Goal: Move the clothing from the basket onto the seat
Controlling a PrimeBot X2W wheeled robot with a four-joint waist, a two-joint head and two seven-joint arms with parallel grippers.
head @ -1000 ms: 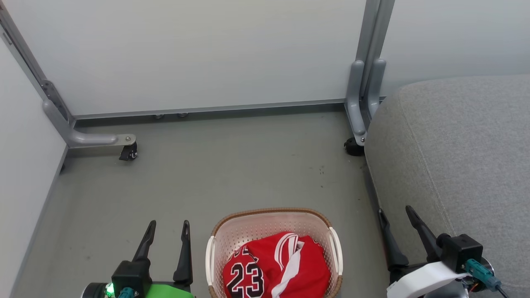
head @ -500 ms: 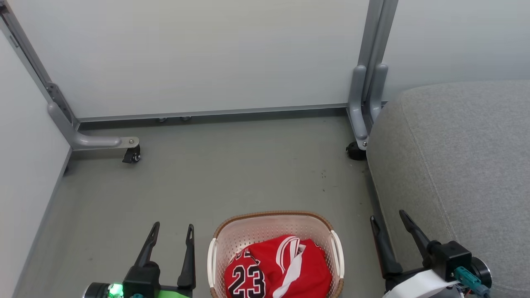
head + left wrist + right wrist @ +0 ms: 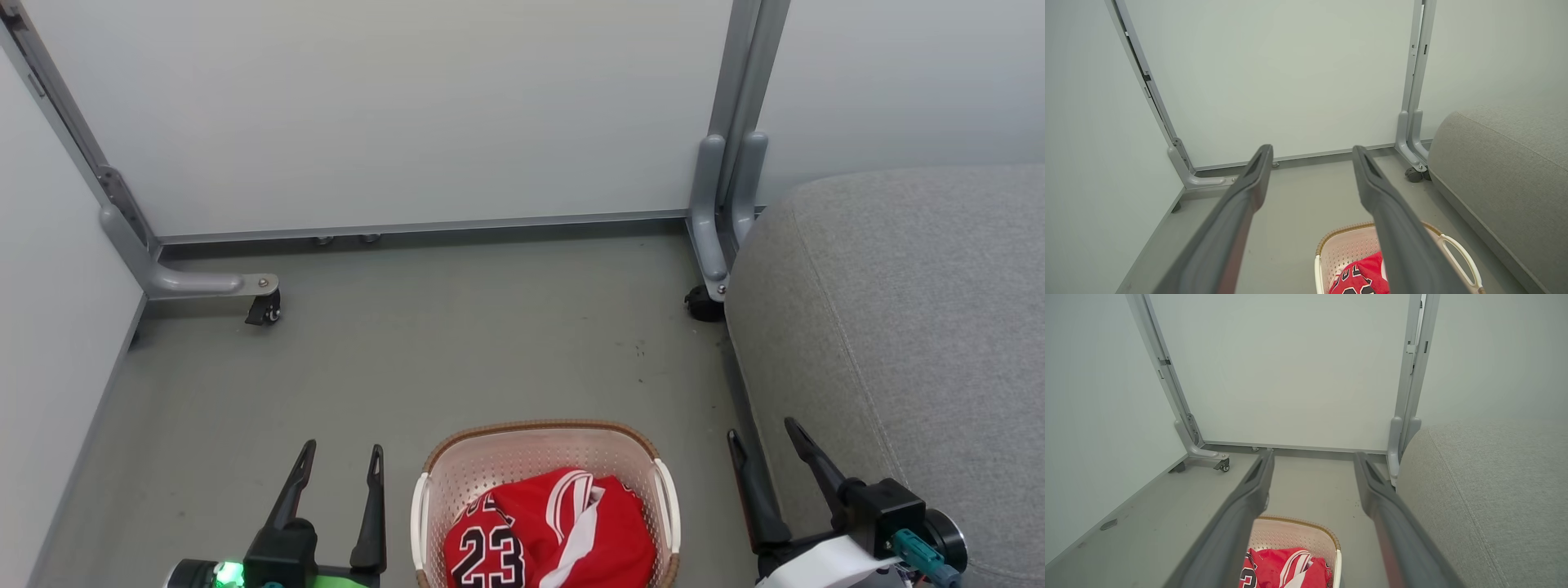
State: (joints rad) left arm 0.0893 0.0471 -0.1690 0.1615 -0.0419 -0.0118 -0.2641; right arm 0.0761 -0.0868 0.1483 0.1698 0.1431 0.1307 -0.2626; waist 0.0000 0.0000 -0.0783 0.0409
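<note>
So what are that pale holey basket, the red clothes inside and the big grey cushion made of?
The cream perforated basket looks like moulded plastic: even holes, smooth white handles; its brown rim looks woven, maybe imitation. The red white-striped clothing seems thin synthetic sportswear fabric, crumpling softly. The large grey seat looks like matte woven upholstery with stitched seams.

Right arm edges inward while the head view drifts.
The robot's right gripper [image 3: 761, 428], its two long dark fingers spread apart, has slid a little away from the big grey fabric-upholstered sofa seat [image 3: 898, 327] and towards the cream-white perforated plastic laundry basket with the brown woven-look rim [image 3: 539, 425]. The head camera has shifted too, so everything in its view now sits slightly lower and further right.
</note>
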